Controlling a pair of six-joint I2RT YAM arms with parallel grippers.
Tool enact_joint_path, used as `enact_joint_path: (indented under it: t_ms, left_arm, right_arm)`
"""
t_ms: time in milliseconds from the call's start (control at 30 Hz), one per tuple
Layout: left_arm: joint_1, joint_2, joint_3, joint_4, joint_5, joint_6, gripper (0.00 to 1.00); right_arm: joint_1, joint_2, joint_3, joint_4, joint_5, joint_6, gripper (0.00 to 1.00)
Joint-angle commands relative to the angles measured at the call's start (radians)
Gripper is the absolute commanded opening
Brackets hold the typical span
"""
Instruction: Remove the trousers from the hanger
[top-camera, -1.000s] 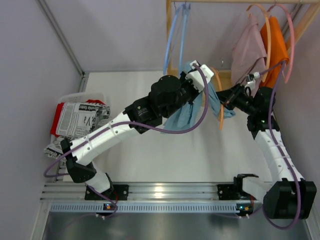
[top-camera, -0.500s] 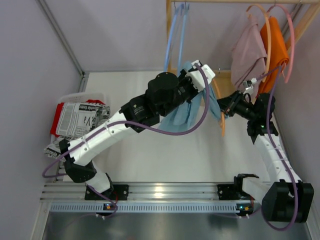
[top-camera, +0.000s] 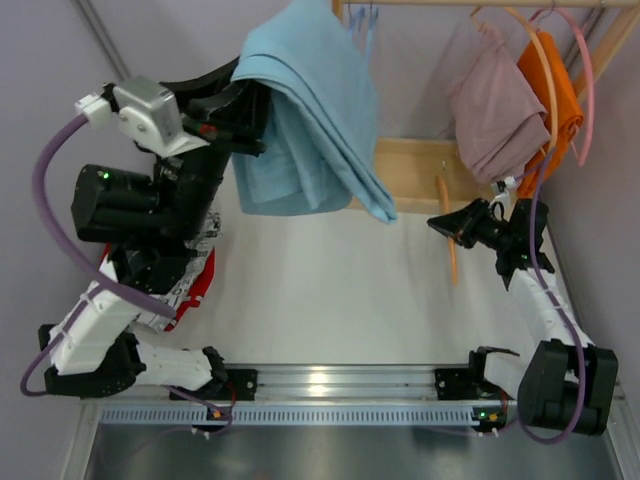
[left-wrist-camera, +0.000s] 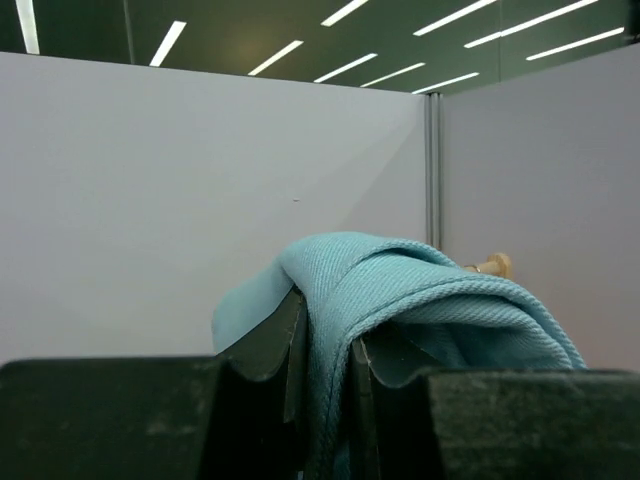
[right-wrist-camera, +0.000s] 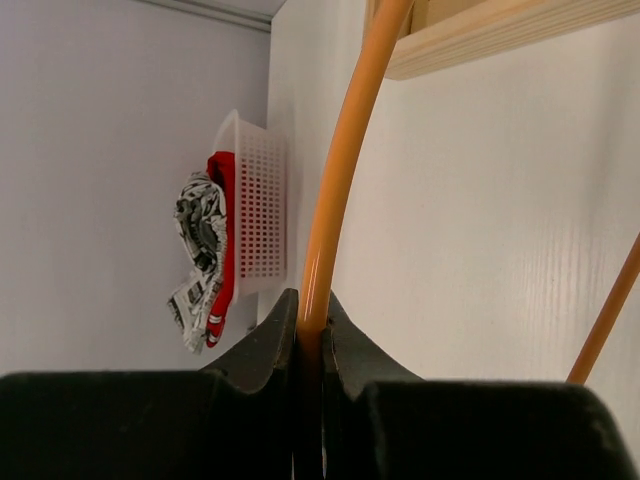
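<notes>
Trousers (top-camera: 310, 110) pinched in left hand (left-wrist-camera: 325, 338), apparently draping over it

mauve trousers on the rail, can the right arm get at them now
Probably not yet: the right gripper is shut on the orange hanger, so its fingers are taken, though the mauve trousers hang close by.

The light blue trousers (top-camera: 310, 110) are soft matt cloth with a fine diagonal twill rib, pinched between matt black plastic fingers (left-wrist-camera: 265, 350), while the orange hanger (right-wrist-camera: 335, 190) is smooth, glossy plastic. At 1 o'clock in the top view the rack (top-camera: 415, 165) is pale bare wood, and the dusty mauve trousers (top-camera: 495, 100) and orange trousers (top-camera: 558, 95) there are dull soft cloth. The desk (top-camera: 330, 300) is matt white, the basket (right-wrist-camera: 262, 200) at 9 o'clock of the right wrist view is white plastic lattice, and the rail (top-camera: 330, 383) at 6 o'clock is brushed metal with a glare spot.
</notes>
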Motion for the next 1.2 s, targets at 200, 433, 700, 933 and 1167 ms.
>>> enact_joint_path:
  t_ms: [200, 433, 700, 933, 1167]
  left_arm:
    - [0.021, -0.118, -0.236, 0.028, 0.036, -0.117, 0.00]
    - [0.232, -0.210, -0.347, -0.054, 0.022, -0.225, 0.00]
    - [0.594, -0.371, -0.456, -0.180, 0.075, -0.444, 0.00]
    - [0.965, -0.522, -0.466, -0.298, 0.099, -0.558, 0.00]
    - [1.294, -0.689, -0.545, -0.396, -0.076, -0.524, 0.00]
  right_arm:
    - [-0.001, -0.110, 0.069, -0.072, 0.026, -0.017, 0.00]
    - [0.009, -0.199, 0.106, -0.148, 0.009, -0.016, 0.00]
    - [0.019, -0.276, 0.106, -0.182, -0.003, -0.019, 0.00]
    - [0.021, -0.316, 0.107, -0.210, -0.004, -0.048, 0.00]
    - [0.025, -0.313, 0.152, -0.242, -0.017, -0.106, 0.00]
